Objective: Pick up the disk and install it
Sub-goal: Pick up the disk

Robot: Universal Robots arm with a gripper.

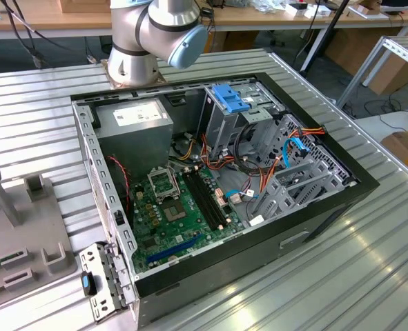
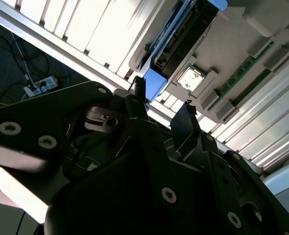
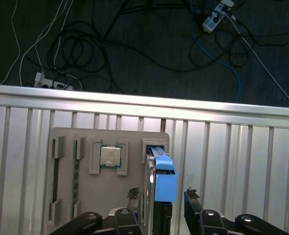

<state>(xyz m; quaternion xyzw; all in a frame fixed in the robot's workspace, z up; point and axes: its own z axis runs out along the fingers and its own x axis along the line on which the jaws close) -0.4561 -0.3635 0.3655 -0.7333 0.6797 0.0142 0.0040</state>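
Observation:
The disk (image 3: 164, 182) stands on edge in a slot of a grey holder plate (image 3: 85, 196), its bright blue carrier uppermost. In both wrist views my gripper (image 3: 162, 195) is open. One black fingertip (image 3: 133, 194) is on each side of the disk, with a gap to it on both sides. In the second wrist view the disk (image 2: 183, 34) runs away from the gripper (image 2: 163, 100), its blue end (image 2: 156, 81) between the fingertips. I cannot tell how far above the disk the fingertips hang. The exterior view shows the arm's base (image 1: 138, 41) behind the open computer case (image 1: 342, 200).
The holder plate also carries a processor chip (image 3: 110, 156) and a green memory stick (image 3: 76, 166). Inside the case are a grey power-supply box (image 1: 134, 121), a metal cage with a blue top (image 1: 231, 100), loose cables (image 1: 259, 165) and the green mainboard (image 1: 183, 214). Beyond the ribbed table's edge, cables lie on the dark floor (image 3: 134, 44).

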